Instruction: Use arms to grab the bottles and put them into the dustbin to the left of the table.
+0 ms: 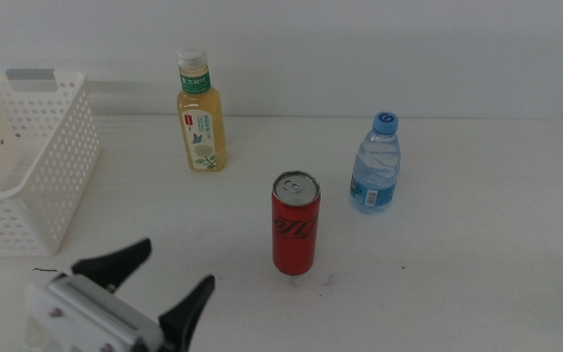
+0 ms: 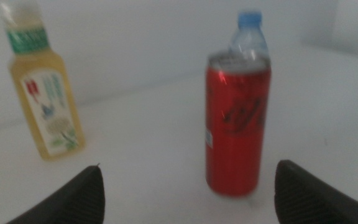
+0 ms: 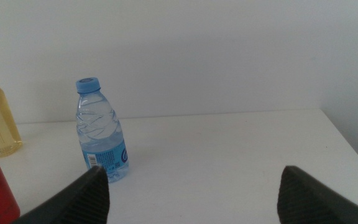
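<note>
A: Can [image 1: 295,224] first, I'd say. It stands upright on the counter [image 1: 477,254], long axis vertical, and it is the nearest of the three things to the left gripper [image 1: 164,276].

B: Which way does it lie from that gripper?

A: Ahead and off toward the counter's middle. In the left wrist view the can [image 2: 237,124] stands just inside one of the two dark fingers [image 2: 307,196] rather than centred between them, so my guess is the approach needs a small sideways correction before closing.

B: Fingers now?

A: Spread wide, holding nothing. Apart from the can, not touching it.

B: And the other things?

A: The yellow-drink bottle [image 1: 200,115] is upright near the back of the counter, toward the dustbin side. The water bottle [image 1: 375,165] is upright too, beyond the can and further to the robot's right. All three stand well apart from one another.

B: The right arm?

A: Not visible in the middle view. Its wrist camera shows the right gripper [image 3: 188,193] with its fingers also wide apart and empty, looking at the water bottle [image 3: 100,140], which sits off to one side of its gap. That bottle looks like its natural target.

B: The dustbin?

A: The dustbin [image 1: 62,166] sits at the counter's left edge, close to the left arm, so a short carry from the can.
</note>
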